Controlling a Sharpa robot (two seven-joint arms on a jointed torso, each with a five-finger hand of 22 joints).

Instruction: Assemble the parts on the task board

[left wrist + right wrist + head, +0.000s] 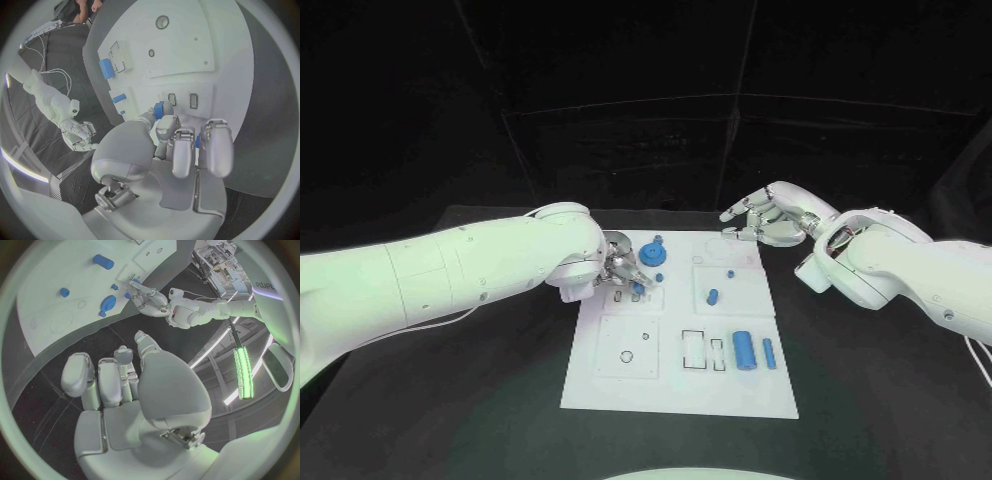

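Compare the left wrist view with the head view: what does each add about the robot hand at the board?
Left wrist view alone: the left robot hand pinches a small blue part close over two rectangular slots. Head view alone: the whole task board, with the blue round part beside that hand. Both: the two blue cylinders lying on the board, and the right robot hand holding nothing, off the board.

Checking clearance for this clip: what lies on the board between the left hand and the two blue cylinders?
In the head view, between the left hand and the cylinders the board shows empty outlined slots and a small blue peg.
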